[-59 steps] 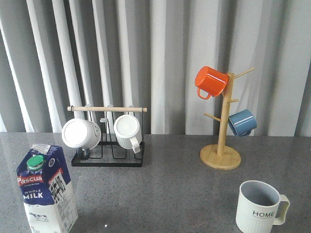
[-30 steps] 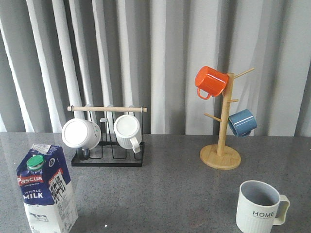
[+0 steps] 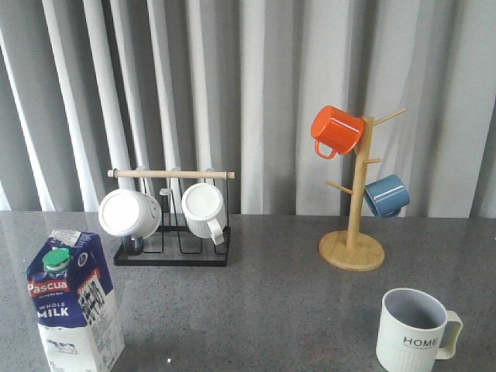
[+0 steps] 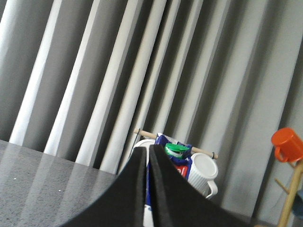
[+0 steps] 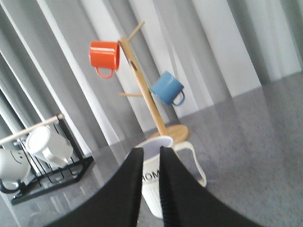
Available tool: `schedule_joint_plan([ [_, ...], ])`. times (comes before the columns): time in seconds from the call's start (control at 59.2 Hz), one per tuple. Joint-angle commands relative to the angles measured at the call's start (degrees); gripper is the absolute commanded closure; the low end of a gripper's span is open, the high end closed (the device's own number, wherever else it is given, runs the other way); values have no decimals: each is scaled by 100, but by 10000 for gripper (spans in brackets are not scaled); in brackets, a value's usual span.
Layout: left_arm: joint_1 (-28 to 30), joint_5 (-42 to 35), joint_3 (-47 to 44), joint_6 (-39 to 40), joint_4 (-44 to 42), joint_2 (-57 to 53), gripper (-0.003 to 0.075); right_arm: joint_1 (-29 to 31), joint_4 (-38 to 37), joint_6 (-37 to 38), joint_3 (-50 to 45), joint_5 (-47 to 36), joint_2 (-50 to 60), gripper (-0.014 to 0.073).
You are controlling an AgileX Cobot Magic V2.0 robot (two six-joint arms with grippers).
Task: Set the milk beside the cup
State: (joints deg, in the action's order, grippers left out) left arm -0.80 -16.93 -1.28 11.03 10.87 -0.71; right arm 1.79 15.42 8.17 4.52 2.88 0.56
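Note:
The milk [image 3: 74, 310], a tall dark-blue and white carton with a green cap, stands upright at the front left of the grey table. The cup [image 3: 415, 329], a pale ribbed mug lettered "HOME", stands at the front right, far from the milk. Neither gripper shows in the front view. In the left wrist view, my left gripper [image 4: 148, 153] is shut and empty, with the milk [image 4: 180, 160] some way beyond its tips. In the right wrist view, my right gripper [image 5: 151, 152] is shut but for a narrow gap and empty, with the cup [image 5: 154, 143] just beyond it.
A black wire rack [image 3: 172, 252] with a wooden bar holds two plain white mugs at the back left. A wooden mug tree [image 3: 353, 232] at the back right carries an orange mug [image 3: 336, 130] and a blue mug [image 3: 386, 195]. Grey curtains hang behind.

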Motion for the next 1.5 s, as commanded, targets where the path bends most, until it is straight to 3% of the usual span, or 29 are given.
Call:
schedule_joint_plan([
  [0.0, 20, -473, 130, 547, 42, -1, 676, 34, -56, -212, 523, -288, -7, 356],
  [0.152, 20, -472, 130, 1423, 42, -1, 555, 34, 13, -303, 920, -207, -343, 112],
  [0.253, 20, -540, 130, 2284, 48, -1, 448, 34, 91, -271, 974, -582, -543, 33],
  [0.338, 20, -931, 130, 3138, 42, -1, 384, 34, 448, -162, 1006, -1148, -581, 33],
  [0.439, 20, -1093, 199, 3480, -290, -1, 358, 34, 345, -604, 1437, -565, -891, 56],
  [0.625, 20, 421, 1357, 3480, -2665, 93, 358, 34, -315, -1992, 3181, 969, -2273, 66],
  [0.71, 20, 1149, 1955, 3480, -3251, 352, 358, 34, -640, -2300, 4006, 1618, -3044, 66],
  [0.828, 20, 1733, 2432, 3475, -3308, 795, 358, 34, -1490, -2216, 4509, 1994, -4080, 74],
  [1.031, 20, 1760, 2534, 3470, -3302, 1225, 358, 80, -2303, -1286, 4356, 2128, -5573, 104],
  [1.487, 20, 1803, 2534, 3470, -3302, 1231, 358, 76, -2429, -1059, 4132, 1105, -7315, 109],
])
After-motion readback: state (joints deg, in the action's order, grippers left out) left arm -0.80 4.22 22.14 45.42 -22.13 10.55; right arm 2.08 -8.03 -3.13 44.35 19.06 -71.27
